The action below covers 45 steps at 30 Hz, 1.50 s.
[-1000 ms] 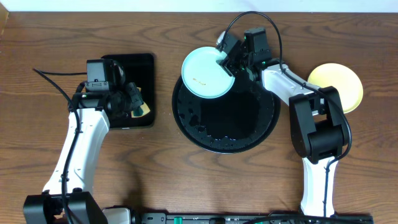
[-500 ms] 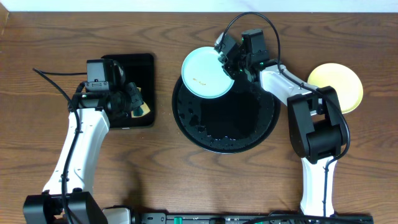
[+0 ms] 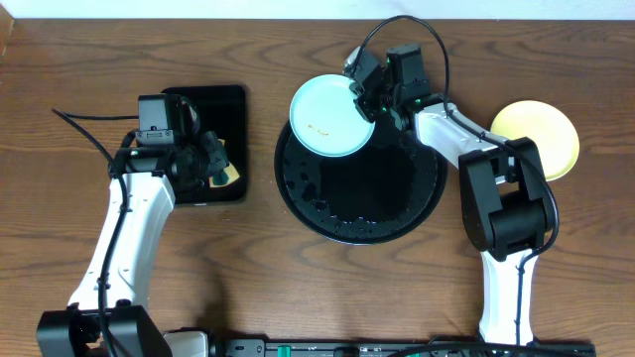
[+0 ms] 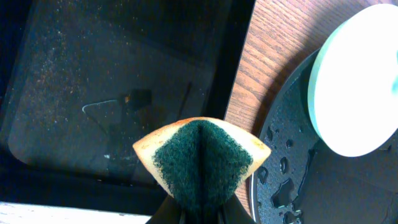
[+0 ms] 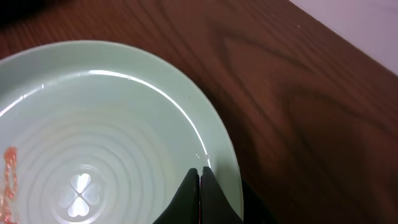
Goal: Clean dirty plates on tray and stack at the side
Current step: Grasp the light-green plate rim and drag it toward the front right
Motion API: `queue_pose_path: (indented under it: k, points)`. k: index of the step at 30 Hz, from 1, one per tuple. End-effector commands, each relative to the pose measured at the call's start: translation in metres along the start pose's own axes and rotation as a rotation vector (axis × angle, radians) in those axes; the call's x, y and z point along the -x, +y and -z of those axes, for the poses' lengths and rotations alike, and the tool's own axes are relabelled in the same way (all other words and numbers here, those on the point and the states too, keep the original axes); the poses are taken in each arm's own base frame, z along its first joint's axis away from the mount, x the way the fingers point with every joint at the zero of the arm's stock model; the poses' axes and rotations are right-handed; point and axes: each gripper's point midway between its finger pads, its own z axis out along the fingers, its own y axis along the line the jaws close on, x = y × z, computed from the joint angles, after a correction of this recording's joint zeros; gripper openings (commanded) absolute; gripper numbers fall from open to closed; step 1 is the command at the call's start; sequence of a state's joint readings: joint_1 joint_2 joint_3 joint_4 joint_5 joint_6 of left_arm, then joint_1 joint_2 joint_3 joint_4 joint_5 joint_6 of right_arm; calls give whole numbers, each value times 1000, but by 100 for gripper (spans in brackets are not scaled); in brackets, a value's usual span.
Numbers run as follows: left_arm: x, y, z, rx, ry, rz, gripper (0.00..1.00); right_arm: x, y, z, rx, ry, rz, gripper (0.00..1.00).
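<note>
Only your right wrist view shows the clover emblem in the plate, near whose rim the right gripper is shut, empty; the left gripper pinches a sponge.

Round black tray, glossy, raised rim, mid-table; wet, with droplets scattered over its left and near parts. Pale mint plate, round and shallow, over the tray's far-left rim: partly above the tray, partly out past the rim toward the far side. Carries a thin brownish streak left of centre; shows fine rings and a small clover mark in the middle. Flat or tipped: hard to tell. Pale yellow plate, flat on the wood, right of the tray and well apart from it, face up, no marks visible.
</note>
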<state>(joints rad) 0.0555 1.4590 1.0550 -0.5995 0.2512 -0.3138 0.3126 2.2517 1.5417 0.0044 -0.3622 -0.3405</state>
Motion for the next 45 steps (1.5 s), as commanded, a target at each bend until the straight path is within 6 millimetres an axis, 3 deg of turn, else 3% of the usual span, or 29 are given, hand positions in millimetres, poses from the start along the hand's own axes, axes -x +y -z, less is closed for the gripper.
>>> queue_pose_path:
  k: [1, 2, 6, 10, 14, 24, 27, 30, 33, 45]
  points:
    - [-2, 4, -2, 15, 5, -9, 8, 16, -11, 10, 0, -30, -85, 44]
    - [-2, 4, -2, 14, 6, -9, 9, 17, -9, 12, 25, -26, -86, 54]
    - [-2, 4, -2, 15, 7, -9, 9, 29, -5, 20, 75, 8, -77, 58]
    - [-2, 4, -3, 15, 8, -8, 9, 56, -15, 30, 44, -4, -39, 47]
    - [-3, 4, -3, 16, 11, -7, 9, 66, -16, 34, 42, -14, 9, 46]
    - [-5, 5, -3, 20, 20, -6, 9, 24, -13, -1, 71, 54, 2, 41]
    - [-7, 6, -3, 23, 30, -4, 9, 17, -11, -7, 79, 65, -2, 43]
    - [-7, 6, -3, 23, 28, -4, 9, 11, -6, -14, 88, 76, -2, 38]
    - [-7, 6, -3, 23, 27, -4, 9, 8, -3, -16, 94, 82, -2, 32]
    - [-6, 6, -3, 22, 25, -5, 9, -11, 4, -20, 83, 135, -8, 27]
